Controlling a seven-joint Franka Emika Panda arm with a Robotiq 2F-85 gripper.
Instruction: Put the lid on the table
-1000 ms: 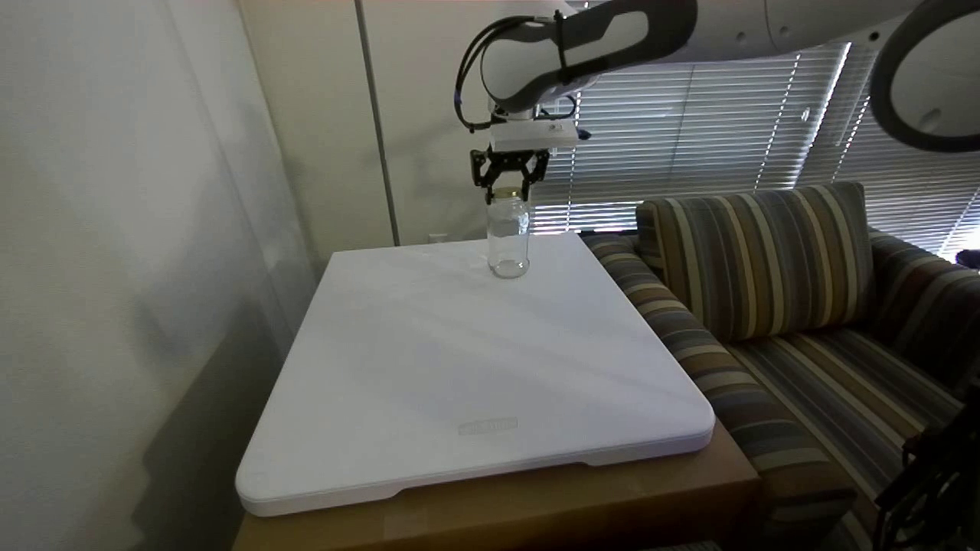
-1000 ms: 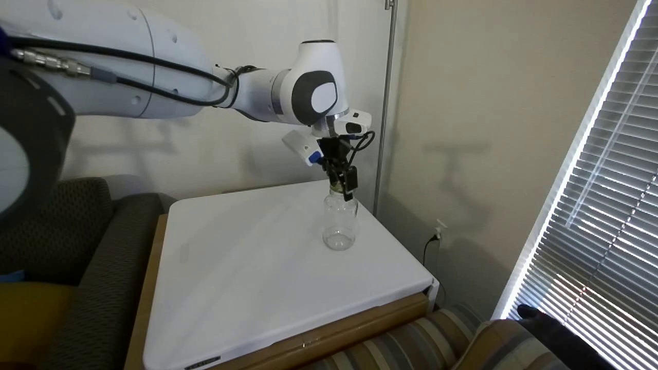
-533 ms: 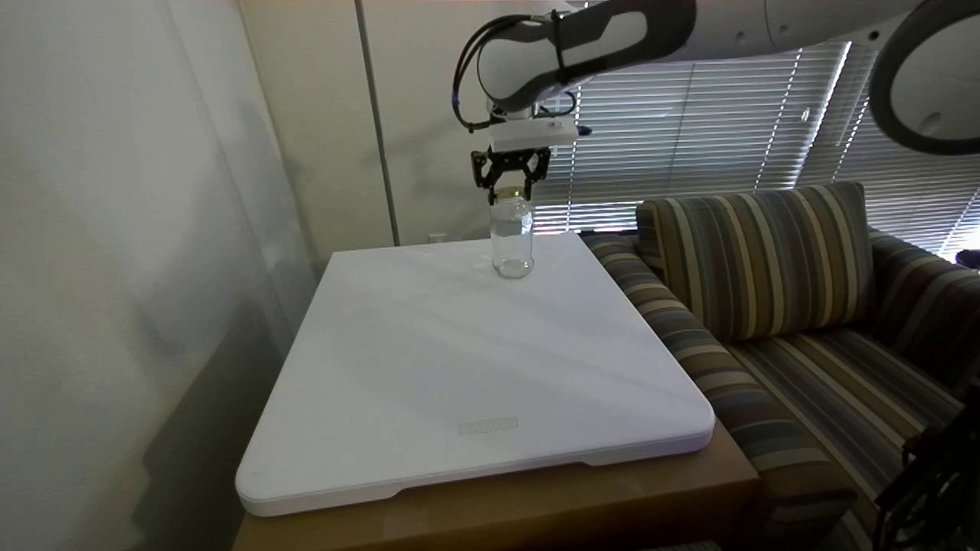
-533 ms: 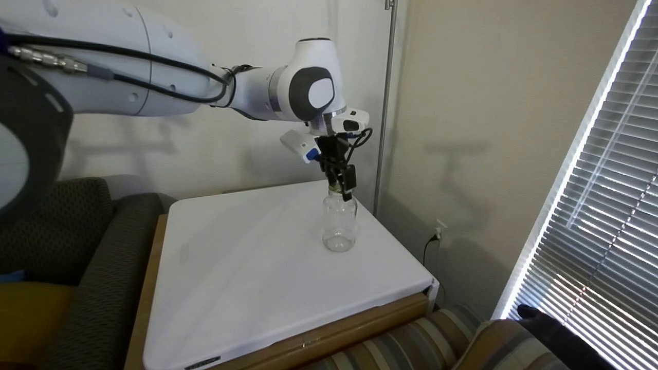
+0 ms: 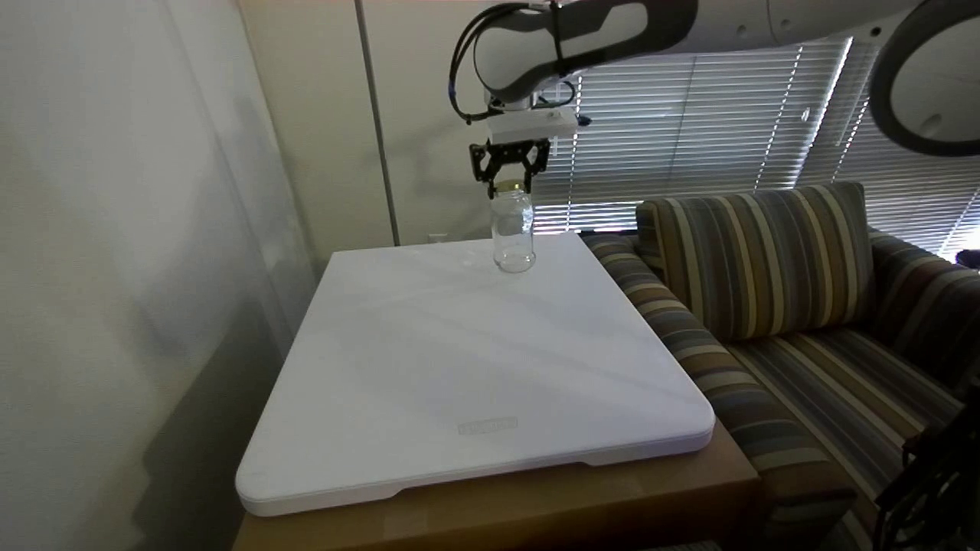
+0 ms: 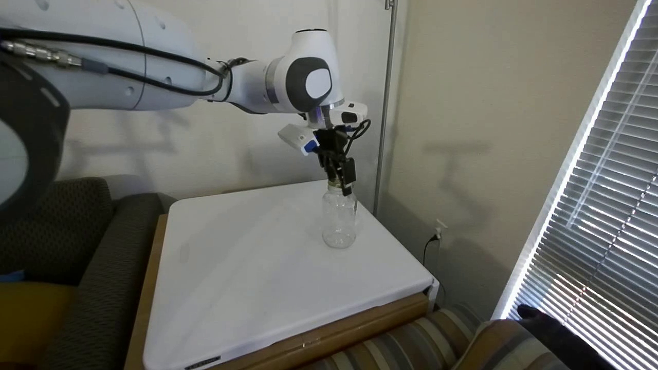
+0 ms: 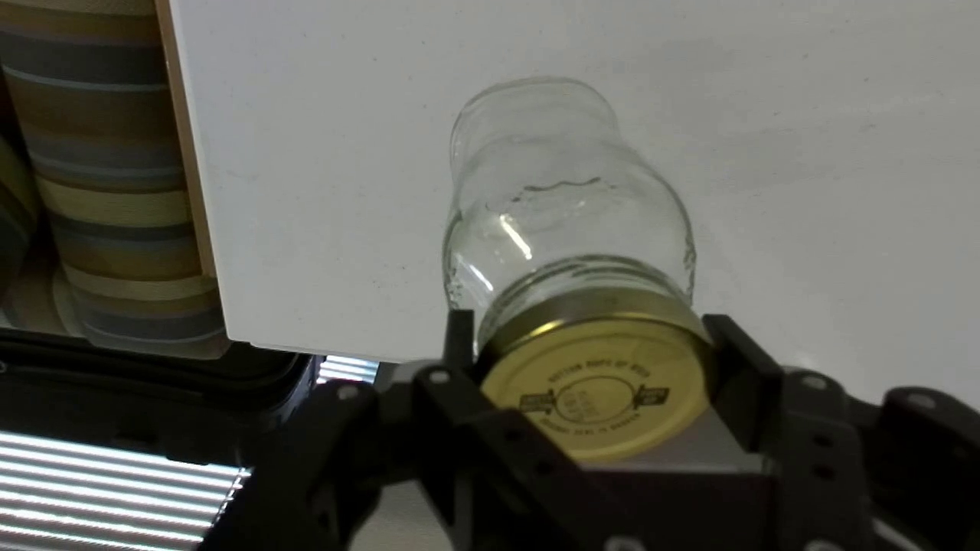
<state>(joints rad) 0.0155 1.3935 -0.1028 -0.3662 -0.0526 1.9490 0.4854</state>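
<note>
The lid (image 7: pixel 597 390), pinched by its rim in the jaws, still sits on the jar (image 7: pixel 566 199). The arm (image 5: pixel 727 27) is higher than a second ago and the jar seems to rise with it from the bench (image 5: pixel 459 352); the lid likely needs loosening first.

The lid (image 7: pixel 597 386) is yellow with dark print, the gripper (image 5: pixel 509 190) black, the table (image 5: pixel 467 352) white over brown, the sofa (image 5: pixel 834 383) striped.
</note>
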